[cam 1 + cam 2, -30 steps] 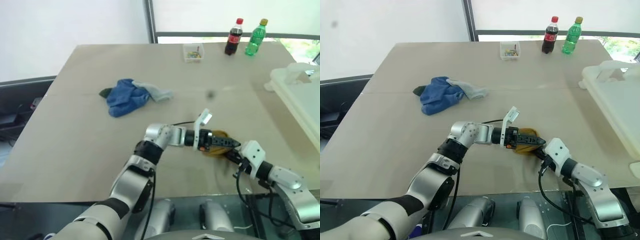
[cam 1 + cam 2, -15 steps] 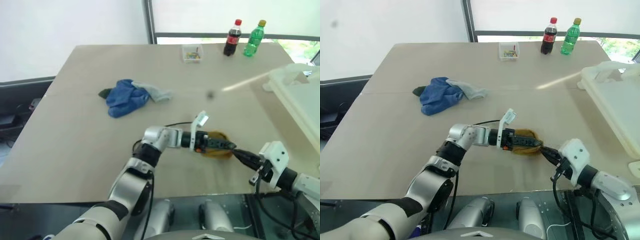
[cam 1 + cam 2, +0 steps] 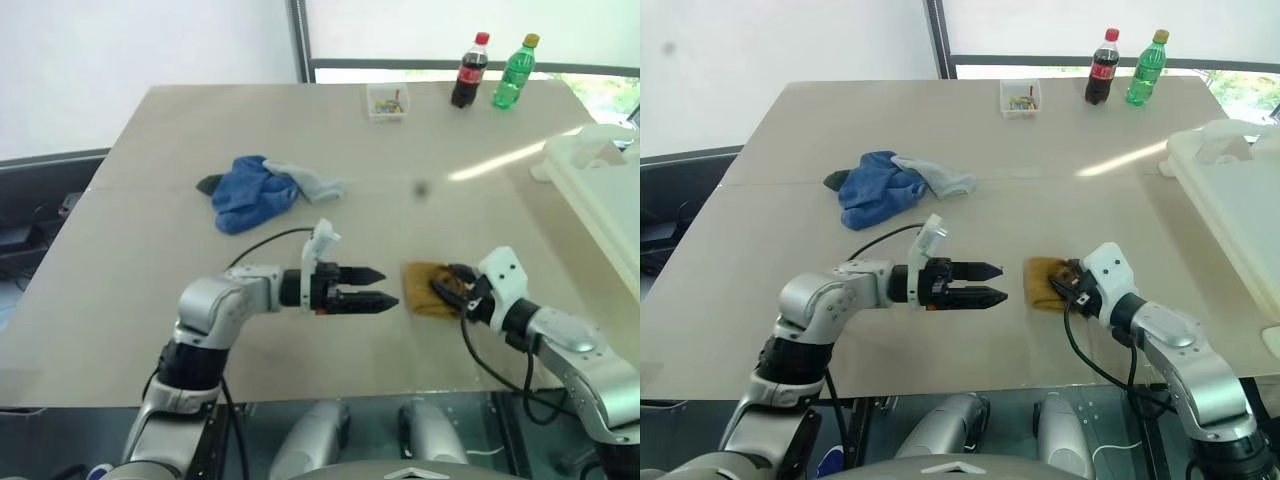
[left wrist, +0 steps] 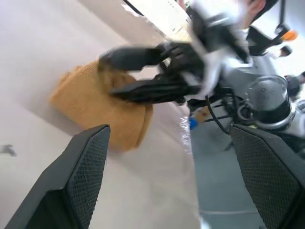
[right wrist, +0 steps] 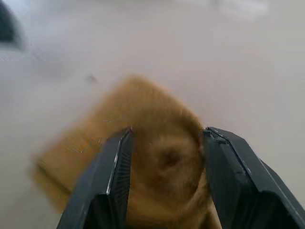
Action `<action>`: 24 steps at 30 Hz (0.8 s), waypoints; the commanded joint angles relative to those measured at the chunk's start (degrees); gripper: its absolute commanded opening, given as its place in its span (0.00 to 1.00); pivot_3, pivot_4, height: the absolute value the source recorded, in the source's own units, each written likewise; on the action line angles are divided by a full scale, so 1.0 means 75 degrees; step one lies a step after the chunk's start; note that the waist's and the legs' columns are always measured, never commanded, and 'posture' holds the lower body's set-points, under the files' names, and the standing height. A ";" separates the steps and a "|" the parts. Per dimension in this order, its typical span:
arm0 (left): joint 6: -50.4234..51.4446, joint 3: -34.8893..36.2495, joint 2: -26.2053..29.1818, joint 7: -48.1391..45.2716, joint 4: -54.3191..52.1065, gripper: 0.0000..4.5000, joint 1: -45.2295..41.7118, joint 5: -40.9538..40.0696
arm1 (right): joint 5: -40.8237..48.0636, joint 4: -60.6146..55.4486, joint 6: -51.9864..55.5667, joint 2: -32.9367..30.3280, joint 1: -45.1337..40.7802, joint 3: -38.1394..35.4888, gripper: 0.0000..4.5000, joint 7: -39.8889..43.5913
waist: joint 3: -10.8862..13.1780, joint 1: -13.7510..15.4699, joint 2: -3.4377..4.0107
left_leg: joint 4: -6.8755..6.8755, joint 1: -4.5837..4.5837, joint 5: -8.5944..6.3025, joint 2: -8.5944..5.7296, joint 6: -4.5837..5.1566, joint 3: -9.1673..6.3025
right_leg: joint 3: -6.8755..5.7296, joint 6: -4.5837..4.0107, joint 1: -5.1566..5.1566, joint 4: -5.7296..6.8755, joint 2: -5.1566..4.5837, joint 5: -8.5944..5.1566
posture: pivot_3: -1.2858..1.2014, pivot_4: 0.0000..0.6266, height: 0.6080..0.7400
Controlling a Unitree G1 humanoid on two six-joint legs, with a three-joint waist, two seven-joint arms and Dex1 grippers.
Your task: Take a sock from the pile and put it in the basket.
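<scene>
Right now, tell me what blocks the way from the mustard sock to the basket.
Nothing visible: bare table lies between the mustard sock, straddled by the right gripper, and the basket.

1. The head's two eye views look forward and down over the table (image 3: 150, 300), from afar.
2. Both wrist views look closely at the yellow sock (image 5: 143, 143), from opposite sides.

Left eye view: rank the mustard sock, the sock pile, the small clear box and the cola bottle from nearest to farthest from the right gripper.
1. Mustard sock: at the right gripper, between its fingers.
2. Sock pile: mid-table, on the robot's left.
3. Small clear box: near the far edge, roughly centre.
4. Cola bottle: at the far edge, right of the box; close to the box's distance, so these two are hard to separate.
</scene>
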 commanded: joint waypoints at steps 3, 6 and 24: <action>-0.1970 0.0028 0.0286 0.0391 -0.0697 0.94 0.0633 0.0976 | 0.0240 0.0209 0.1106 -0.0321 -0.0132 -0.0025 0.53 0.0220 | -0.0005 0.0024 0.0004 | 0.0000 0.0001 0.0000 0.0003 0.0000 0.0000 | -0.0002 -0.0002 0.0001 -0.0002 0.0000 0.0001 | 0.52 0.24 1.00; -0.3125 -0.0036 0.0513 0.0256 -0.0840 0.94 0.1125 0.1462 | 0.0403 0.0305 0.1473 -0.0431 -0.0242 0.0008 0.53 0.0377 | -0.0006 0.0034 0.0002 | 0.0001 0.0002 -0.0001 0.0002 0.0001 0.0001 | -0.0003 -0.0004 0.0005 -0.0007 -0.0003 0.0003 | 0.52 0.24 1.00; -0.4445 -0.0055 0.0810 0.0448 -0.0577 0.94 0.1802 0.1998 | -0.0265 0.1428 0.1307 -0.1441 -0.0584 0.1266 0.22 0.1379 | -0.0077 0.0136 -0.0065 | -0.0001 0.0051 -0.0018 0.0003 0.0025 -0.0003 | -0.0015 -0.0004 0.0062 -0.0025 -0.0004 0.0002 | 0.52 0.24 1.00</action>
